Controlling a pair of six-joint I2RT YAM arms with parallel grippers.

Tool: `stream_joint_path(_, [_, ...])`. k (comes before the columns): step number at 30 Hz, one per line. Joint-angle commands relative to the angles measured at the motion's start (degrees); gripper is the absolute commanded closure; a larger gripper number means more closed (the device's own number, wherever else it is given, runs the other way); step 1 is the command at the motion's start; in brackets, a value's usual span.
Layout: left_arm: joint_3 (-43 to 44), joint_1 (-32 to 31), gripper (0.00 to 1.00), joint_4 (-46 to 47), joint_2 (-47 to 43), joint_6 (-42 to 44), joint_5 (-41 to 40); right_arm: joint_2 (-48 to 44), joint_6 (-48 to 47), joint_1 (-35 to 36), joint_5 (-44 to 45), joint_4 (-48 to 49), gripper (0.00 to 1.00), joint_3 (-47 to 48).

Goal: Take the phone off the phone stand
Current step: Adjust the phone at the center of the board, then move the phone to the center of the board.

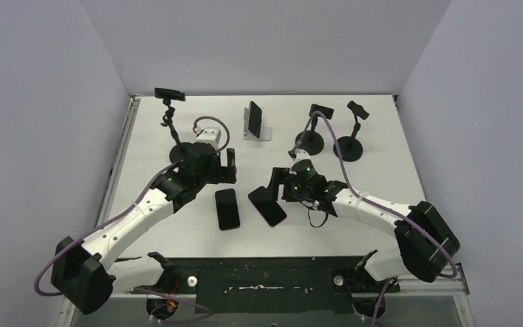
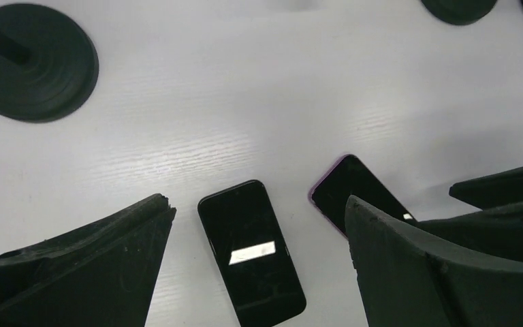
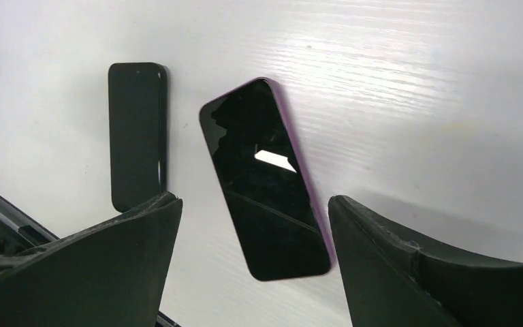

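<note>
Left end effector (image 2: pixel 257 201) and right end effector (image 3: pixel 253 201) both open, above black phone (image 2: pixel 252 252) and purple phone (image 3: pixel 265 180), flat mid-desk (image 1: pixel 381 170). Third phone (image 1: pixel 252 117) sits in silver stand (image 1: pixel 260 134) near back edge. Pole stands (image 1: pixel 349 146) flank it.

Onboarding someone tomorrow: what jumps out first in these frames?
Two phones lie flat mid-table: a black phone below the open left hand, a purple-edged phone below the open right hand. At the far edge, a silver stand holds a third phone upright.
</note>
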Motion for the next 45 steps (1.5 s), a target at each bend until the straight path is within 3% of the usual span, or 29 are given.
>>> stream_joint_path(1, [-5.41,2.41,0.03,9.79,-8.42,5.01,7.63,-4.38,-3.82,-3.24,-8.44,2.96,0.22,-5.99])
stream_joint_path(8, [-13.09,3.01,0.04,16.81,-16.18,6.53,10.17,-1.23,-0.85,-3.20,-11.40,12.44,0.29,-12.76])
stream_joint_path(19, [-18.57,3.00,0.05,20.04,-25.17,6.51,4.61,10.22,-2.27,-0.21,-9.99,16.04,0.44,-8.20])
stream_joint_path(32, [-18.91,2.92,0.06,20.62,-25.13,6.29,5.01,17.46,7.30,4.55,-11.51,20.22,0.49,-4.28])
stream_joint_path(45, [-19.09,2.92,0.06,20.46,-25.86,6.21,3.36,19.72,6.98,5.54,-16.00,22.33,0.49,-0.99])
